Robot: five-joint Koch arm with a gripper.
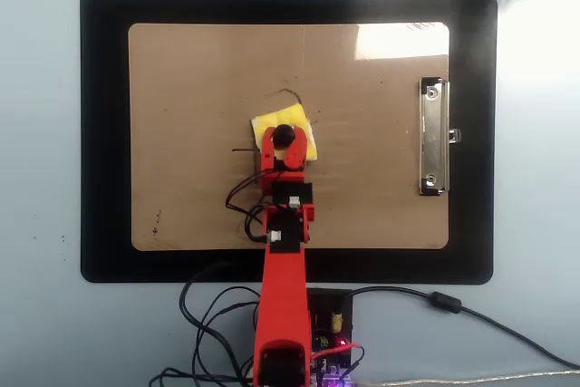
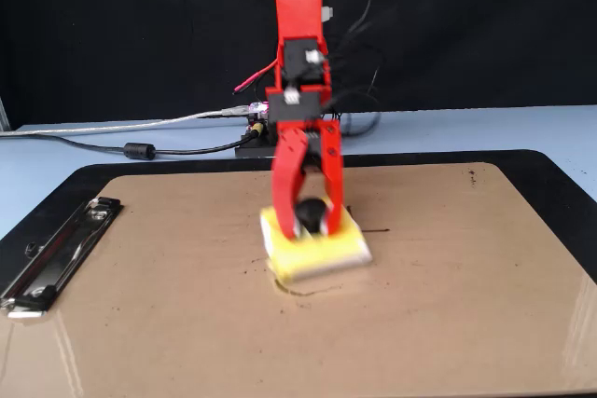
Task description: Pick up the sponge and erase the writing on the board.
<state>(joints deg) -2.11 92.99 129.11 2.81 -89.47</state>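
No readable text, label, brand or number can be made out. On the board only thin dark pen strokes of the writing are seen beside the sponge, and they form no legible letters.

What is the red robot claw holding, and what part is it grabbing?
The gripper holds the yellow sponge by the round black knob in its middle, pressing it on the board.
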